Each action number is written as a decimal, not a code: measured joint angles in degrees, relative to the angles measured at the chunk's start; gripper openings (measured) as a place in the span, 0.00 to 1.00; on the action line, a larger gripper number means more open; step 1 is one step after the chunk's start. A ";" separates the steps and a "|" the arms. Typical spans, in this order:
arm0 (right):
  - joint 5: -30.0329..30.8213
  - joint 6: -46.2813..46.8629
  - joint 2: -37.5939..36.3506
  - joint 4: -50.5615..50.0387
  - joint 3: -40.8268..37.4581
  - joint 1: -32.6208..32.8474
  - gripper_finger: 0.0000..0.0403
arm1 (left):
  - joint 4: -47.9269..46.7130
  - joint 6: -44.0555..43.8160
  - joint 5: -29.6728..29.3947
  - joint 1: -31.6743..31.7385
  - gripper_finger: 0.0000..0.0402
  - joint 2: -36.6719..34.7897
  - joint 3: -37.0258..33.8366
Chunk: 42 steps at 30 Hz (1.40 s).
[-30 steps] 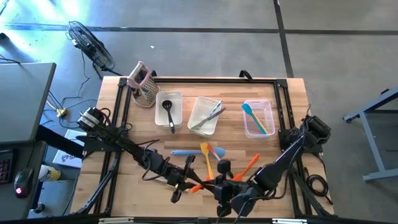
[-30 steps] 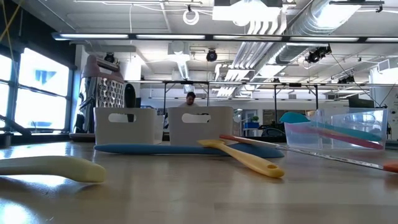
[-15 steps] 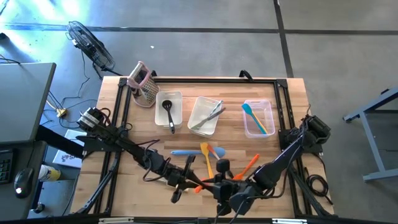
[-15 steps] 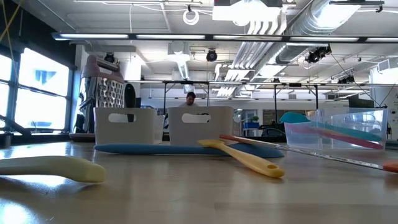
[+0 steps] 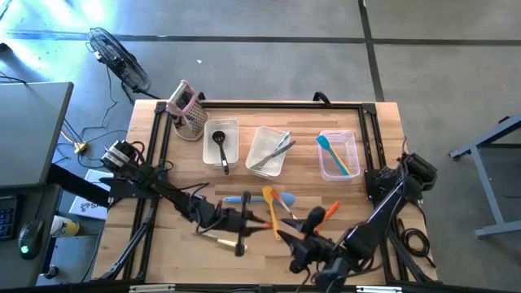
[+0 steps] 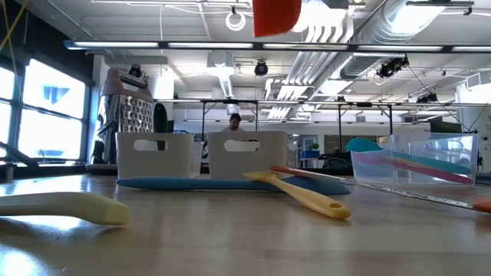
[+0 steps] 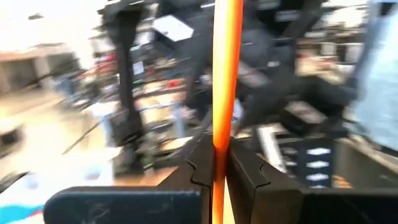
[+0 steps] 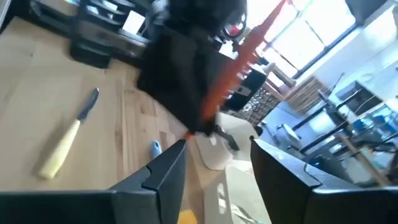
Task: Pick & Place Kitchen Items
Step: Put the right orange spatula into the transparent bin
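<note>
Left claw [image 7: 214, 171] just took the orange spatula [image 7: 225, 74], clenched on it; right claw [image 8: 214, 155] released. Bins [image 5: 221, 143] hold four, several remain on tabletop [image 5: 370, 175].

Left gripper [image 7: 219, 168] is clamped tight on an orange utensil handle [image 7: 225, 74], which points straight toward 12 o'clock.

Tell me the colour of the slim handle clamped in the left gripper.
Orange handle, clearest in the left wrist view.
</note>
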 joint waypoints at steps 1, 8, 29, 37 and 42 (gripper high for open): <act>0.49 0.01 0.00 -1.01 0.00 0.39 0.43 | -0.39 -0.68 -1.70 0.04 0.03 -0.01 0.00; 0.60 0.51 0.00 -4.37 -0.01 2.82 0.43 | -21.87 -5.23 -15.74 -0.01 0.03 -2.35 2.50; -10.40 14.78 -1.29 -5.83 0.01 1.24 0.43 | -99.46 -1.95 -22.34 -1.12 0.03 4.47 32.51; -16.93 23.19 -1.29 -14.93 0.01 -4.29 0.43 | -99.63 -1.56 -24.53 -1.19 0.04 8.10 35.72; -19.70 26.08 -1.29 -17.50 0.02 -6.68 0.43 | -98.87 -2.94 -22.82 -1.14 0.04 8.15 37.19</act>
